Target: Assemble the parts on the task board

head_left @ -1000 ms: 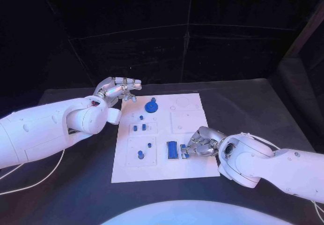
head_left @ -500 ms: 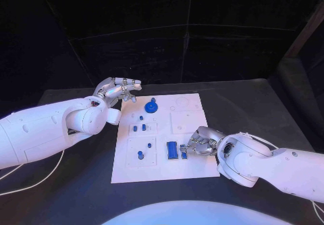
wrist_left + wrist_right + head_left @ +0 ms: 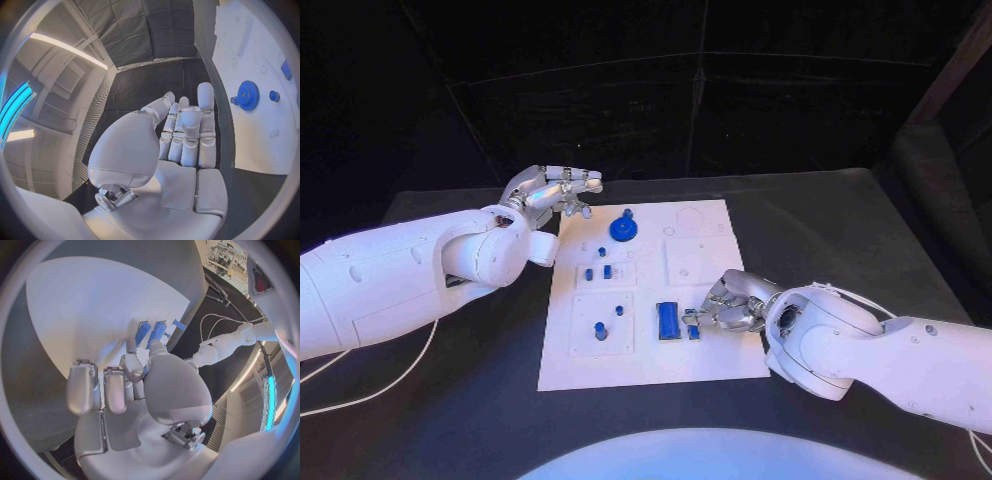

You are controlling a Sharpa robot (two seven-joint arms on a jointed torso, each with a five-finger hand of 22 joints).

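**Two hands at the white board**

Both silver hands stay near the white rectangular task board (image 3: 653, 290). The left hand (image 3: 553, 188) hovers beyond the board's far left corner, its fingers part-curled and close together, holding nothing. The right hand (image 3: 721, 303) hovers over the board's right side, its fingertips (image 3: 132, 361) above a small blue block (image 3: 692, 323) beside a longer blue bar (image 3: 668, 320). A blue gear (image 3: 623, 228) stands near the far edge.

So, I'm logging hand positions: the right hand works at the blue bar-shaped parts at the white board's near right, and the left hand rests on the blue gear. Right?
Not quite. The left hand isn't on the round blue toothed gear; the head view shows it off the white task board's far left corner, fingers close together, holding nothing. The right hand is at the blue bar-shaped parts, as you said.
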